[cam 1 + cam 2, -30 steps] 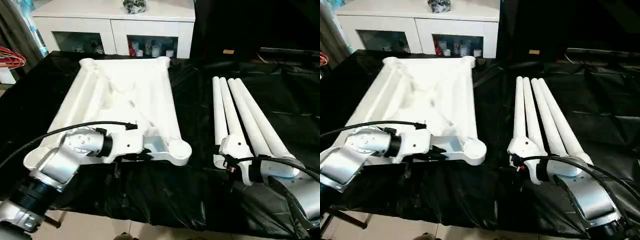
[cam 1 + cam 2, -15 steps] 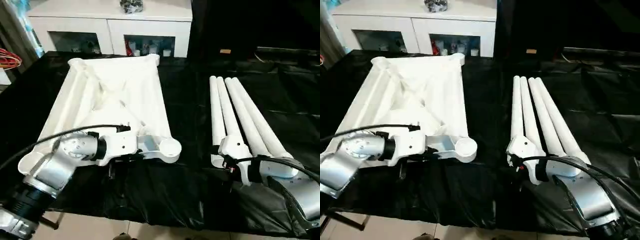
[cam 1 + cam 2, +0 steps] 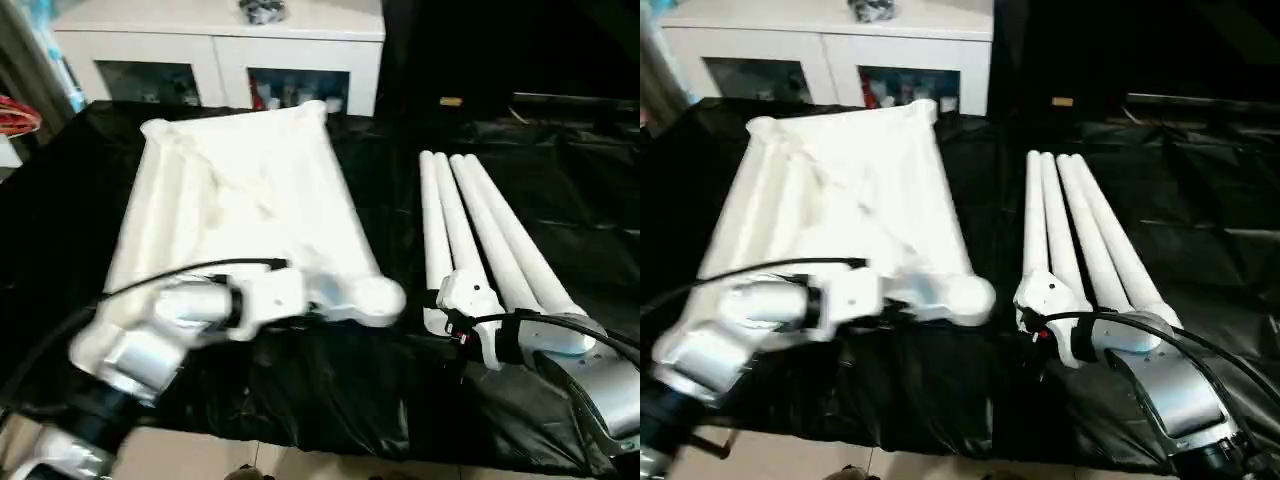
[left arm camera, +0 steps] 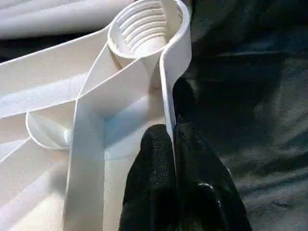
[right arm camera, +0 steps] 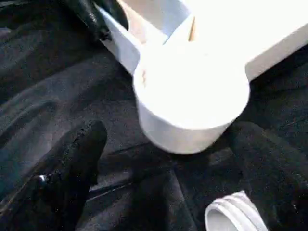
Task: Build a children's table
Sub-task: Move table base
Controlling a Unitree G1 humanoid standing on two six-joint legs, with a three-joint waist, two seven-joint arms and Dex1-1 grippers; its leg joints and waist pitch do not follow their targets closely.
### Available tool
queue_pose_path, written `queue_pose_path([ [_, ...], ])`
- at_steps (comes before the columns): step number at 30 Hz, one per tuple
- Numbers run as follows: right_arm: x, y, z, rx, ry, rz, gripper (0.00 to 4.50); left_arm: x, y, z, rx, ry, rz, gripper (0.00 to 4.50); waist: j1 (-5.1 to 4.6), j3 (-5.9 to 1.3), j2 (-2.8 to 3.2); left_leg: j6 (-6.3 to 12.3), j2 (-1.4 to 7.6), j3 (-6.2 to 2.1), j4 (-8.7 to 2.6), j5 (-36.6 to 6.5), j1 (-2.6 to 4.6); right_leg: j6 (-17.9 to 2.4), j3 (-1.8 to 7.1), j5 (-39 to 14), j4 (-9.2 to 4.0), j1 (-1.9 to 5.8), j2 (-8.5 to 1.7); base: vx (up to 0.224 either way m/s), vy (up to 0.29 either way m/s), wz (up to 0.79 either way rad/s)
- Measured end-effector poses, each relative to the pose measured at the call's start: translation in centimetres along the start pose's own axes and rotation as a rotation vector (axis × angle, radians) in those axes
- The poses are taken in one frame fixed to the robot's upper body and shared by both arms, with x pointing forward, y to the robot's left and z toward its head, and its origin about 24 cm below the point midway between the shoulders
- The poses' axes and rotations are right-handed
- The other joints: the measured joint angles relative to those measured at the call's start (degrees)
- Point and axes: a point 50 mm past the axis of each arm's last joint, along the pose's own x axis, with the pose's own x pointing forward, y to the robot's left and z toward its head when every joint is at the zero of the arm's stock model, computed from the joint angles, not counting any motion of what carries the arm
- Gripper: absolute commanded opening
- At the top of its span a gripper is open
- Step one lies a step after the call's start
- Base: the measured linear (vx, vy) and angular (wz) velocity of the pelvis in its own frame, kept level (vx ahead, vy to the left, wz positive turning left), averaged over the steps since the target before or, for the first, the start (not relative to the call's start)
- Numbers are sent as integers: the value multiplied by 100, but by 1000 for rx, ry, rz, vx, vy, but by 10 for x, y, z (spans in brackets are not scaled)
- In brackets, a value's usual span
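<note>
White tabletop lies underside-up, apparently blurred, beside four legs.

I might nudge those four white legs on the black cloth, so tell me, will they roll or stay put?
The legs are smooth round tubes lying side by side, so one pushed sideways would probably roll. They taper, so it would likely curve rather than run straight. The wrinkled black cloth and neighbouring legs may slow that. They look like hollow plastic, threaded at the end, so probably light and stiff.

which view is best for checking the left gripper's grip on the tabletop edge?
Left wrist view: the left gripper pinches the tabletop wall just below the threaded corner socket. In the eye views the forearm covers it; the right wrist view shows the socket's outside.
</note>
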Motion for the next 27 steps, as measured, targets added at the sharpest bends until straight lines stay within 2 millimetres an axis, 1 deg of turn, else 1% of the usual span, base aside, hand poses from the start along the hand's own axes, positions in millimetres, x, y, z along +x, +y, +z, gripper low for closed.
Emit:
queue_pose_path([
  [1, 0, 0, 0, 0, 1, 2, 450, 1, 0, -3, 0, 16, -2, 2, 24, -1, 2, -1, 0, 0, 0, 0, 4, 0, 0, 0, 5, 0, 0, 0, 0, 0],
  [2, 1, 0, 0, -1, 0, 3, 450, 1, -1, -5, 0, 34, -3, 2, 27, -1, 3, -2, 0, 0, 0, 0, 5, -4, 0, 3, 6, 1, 0, 0, 0, 0],
  [5, 1, 0, 0, -4, 0, 2, 450, 1, -1, -14, -6, 81, 2, 2, 11, -1, 3, -28, 2, 0, 0, 10, 3, -9, 0, 13, 8, 3, 1, 0, 0, 0],
  [9, 1, 0, 0, -6, 1, 1, 450, -4, 4, -19, 16, 118, 25, 2, -3, -1, 2, -30, 1, 0, 0, 10, 4, -7, 0, 18, 6, 12, 1, 0, 0, 0],
  [10, 1, 0, 0, -5, 1, 1, 450, -5, 5, -21, 17, 123, 36, 29, -3, -1, 3, -30, 1, 0, 0, 10, 5, -5, 0, 19, 7, 12, 1, 0, 0, 0],
  [11, 1, 0, 0, -5, 1, 1, 450, -5, 6, -22, 16, 126, 44, 46, -3, -1, 2, -30, 2, 0, 0, 10, 4, -4, 0, 21, 7, 12, 1, 0, 0, 0],
  [12, 1, 0, 0, -5, 1, 1, 450, -6, 6, -22, 14, 130, 48, 46, -3, -1, 2, -30, 2, 0, 0, 11, 4, -6, 0, 24, 7, 12, 1, 0, 0, 0],
  [14, 1, 0, 0, -4, 1, 1, 450, -9, 10, -21, 28, 135, 60, 65, 5, -1, 2, -30, 1, 0, 0, 11, 4, -5, 0, 26, 7, 12, 1, 0, 0, 0],
  [15, 1, 0, 0, -4, 1, 1, 450, -10, 12, -21, 29, 132, 67, 65, 12, -1, 2, -30, 1, 0, 0, 11, 4, -4, 0, 27, 6, 12, 1, 0, 0, 0],
  [16, 1, 0, 0, -4, 0, 1, 450, -13, 14, -19, 25, 119, 80, 89, 21, -1, 2, -30, 1, 0, 0, 11, 5, -3, 0, 27, 6, 12, 1, 0, 0, 0],
  [17, 1, 0, 0, -3, 0, 1, 450, -14, 15, -18, 23, 108, 91, 89, 29, -1, 2, -30, 1, 0, 0, 12, 5, -2, 0, 27, 6, 12, 1, 0, 0, 0],
  [19, 1, 1, 0, -2, -4, 2, 450, -20, 20, -13, 13, 64, 122, 103, 39, -2, -1, -29, 1, 0, 0, 13, 6, 3, -1, 29, 6, 12, 0, 0, 0, 0],
  [20, 2, 1, 0, -1, -6, 3, 450, -22, 22, -10, 16, 47, 135, 128, 44, -3, -1, -29, 1, 0, 0, 14, 6, 4, 0, 29, 6, 14, 0, 0, 0, 0],
  [22, 1, -1, 2, 4, -22, 0, 450, -25, 24, -4, 20, 9, 151, 135, 44, -3, -2, -29, 1, 0, 0, 14, 9, 6, 0, 29, 4, 16, -1, 0, 0, 0],
  [24, 0, -5, 9, 3, -50, -10, 450, -27, 24, -1, 4, -20, 153, 147, 43, -3, -2, -28, 0, 0, 1, 15, 10, 9, 0, 28, 4, 15, -1, 0, 0, 0],
  [25, -1, -7, 14, 10, -72, -17, 450, -28, 24, 1, -19, -41, 158, 161, 35, -2, -2, -28, 0, 0, 1, 15, 10, 10, 0, 29, 4, 15, -1, 0, 0, 0],
  [26, -2, -11, 19, 19, -103, -33, 450, -29, 24, 4, -48, -69, 165, 161, 32, -2, -3, -30, 1, 0, 1, 17, 9, 7, 0, 31, 6, 14, -1, 0, 0, 0],
  [27, -3, -16, 27, 15, -133, -58, 450, -30, 25, 9, -59, -97, 175, 172, 33, -2, -3, -35, 1, 0, 0, 21, 10, 6, 0, 32, 7, 15, -1, 0, 0, 0],
])
